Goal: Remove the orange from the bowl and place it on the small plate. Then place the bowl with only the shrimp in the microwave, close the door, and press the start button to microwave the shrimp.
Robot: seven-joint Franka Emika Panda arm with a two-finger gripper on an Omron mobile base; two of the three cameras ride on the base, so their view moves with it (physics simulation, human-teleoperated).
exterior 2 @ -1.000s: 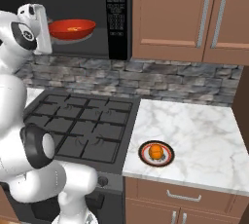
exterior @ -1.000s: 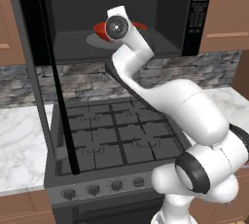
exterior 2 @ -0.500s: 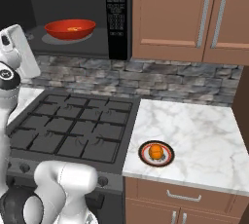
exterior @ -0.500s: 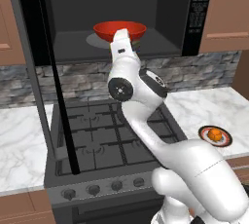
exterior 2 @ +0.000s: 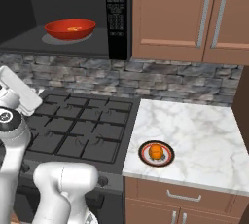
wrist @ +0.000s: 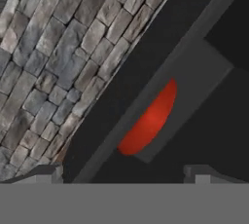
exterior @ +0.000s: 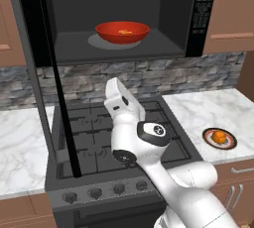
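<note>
- Red bowl (exterior: 122,32) with the shrimp (exterior: 124,31) is seen resting on the turntable inside the open microwave (exterior: 114,19).
- Black door (exterior: 37,68) is swung out at the left, its edge well left of the gripper (wrist: 124,177).
- Fingertips (wrist: 46,174) are spread wide and nothing is held.
- Orange (exterior 2: 155,152) is set on the small plate (exterior 2: 144,156), on the counter.

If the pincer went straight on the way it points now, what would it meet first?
Probably the microwave: the hand view looks up at its open front, with the red bowl just over the lower edge. Depth is unclear, so it may hit that front edge or the bowl itself.
</note>
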